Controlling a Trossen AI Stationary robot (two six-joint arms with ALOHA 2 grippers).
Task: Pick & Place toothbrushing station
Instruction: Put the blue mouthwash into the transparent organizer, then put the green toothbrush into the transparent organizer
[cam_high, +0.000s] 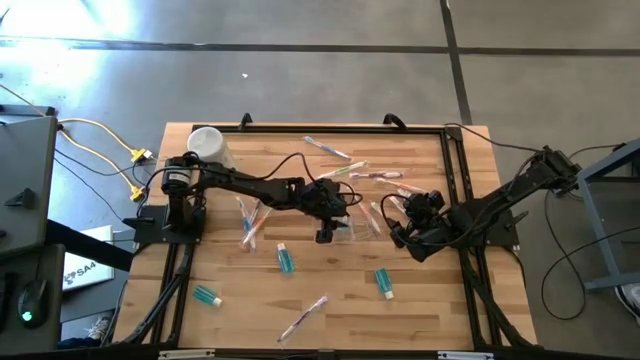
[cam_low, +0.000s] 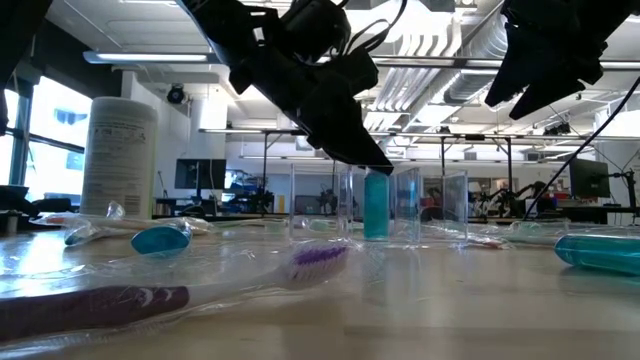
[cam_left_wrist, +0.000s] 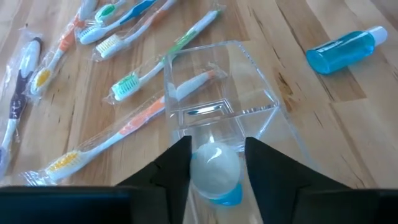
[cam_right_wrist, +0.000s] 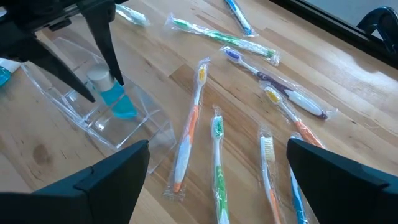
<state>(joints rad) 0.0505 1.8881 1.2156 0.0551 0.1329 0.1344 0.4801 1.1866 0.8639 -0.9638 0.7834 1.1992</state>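
The clear plastic holder (cam_high: 352, 230) stands on the wooden table near its middle. It also shows in the left wrist view (cam_left_wrist: 217, 93), the right wrist view (cam_right_wrist: 134, 127) and the low view (cam_low: 420, 200). My left gripper (cam_high: 325, 232) is over the holder's near end, letting go of a small blue bottle (cam_left_wrist: 216, 177) with a white cap that reaches down into the holder. My right gripper (cam_right_wrist: 214, 180) is wide open and empty. It hovers above wrapped toothbrushes (cam_right_wrist: 189, 124) just right of the holder (cam_high: 393, 222). My left gripper is letting go of the blue bottle at its upper end, by the white cap (cam_left_wrist: 214, 160), between its two fingers (cam_left_wrist: 177, 168). The fingers come from above, slanting down. The bottle (cam_right_wrist: 118, 99) stands nearly upright, with its lower end inside a compartment of the holder.
Several wrapped toothbrushes (cam_high: 350, 172) lie across the far half of the table, with more at the left (cam_high: 250, 222) and near the front (cam_high: 303, 318). Other blue bottles (cam_high: 286, 259) (cam_high: 207, 295) (cam_high: 384, 283) lie on the near half. A white tub (cam_high: 207, 143) stands at the far left.
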